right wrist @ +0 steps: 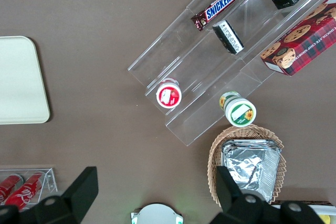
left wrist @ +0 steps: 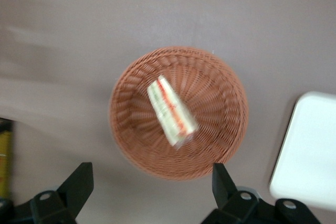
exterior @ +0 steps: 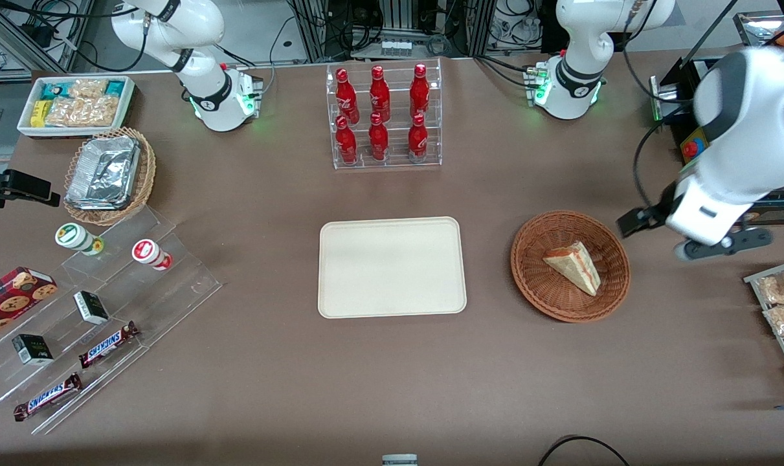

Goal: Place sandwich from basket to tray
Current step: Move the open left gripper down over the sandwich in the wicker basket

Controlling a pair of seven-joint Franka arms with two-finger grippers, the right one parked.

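Observation:
The sandwich (exterior: pixel 576 265) (left wrist: pixel 170 111), a white-bread wedge with red and green filling along its edge, lies in the round reddish-brown wicker basket (exterior: pixel 527 272) (left wrist: pixel 231 129). The cream tray (exterior: pixel 392 266) (left wrist: pixel 310 150) lies flat beside the basket, toward the parked arm's end, with nothing on it. My left gripper (exterior: pixel 683 236) (left wrist: pixel 149 182) hangs above the bare table beside the basket, toward the working arm's end. It is open wide and holds nothing; its black fingers (left wrist: pixel 79 182) stand apart from the basket's rim.
A clear rack of red bottles (exterior: pixel 384 116) stands farther from the camera than the tray. Acrylic steps with snacks (exterior: pixel 100 304), a tan basket of foil packs (exterior: pixel 110 175) and a white snack box (exterior: pixel 74 103) fill the parked arm's end. A snack rack (exterior: pixel 783 310) sits near my gripper.

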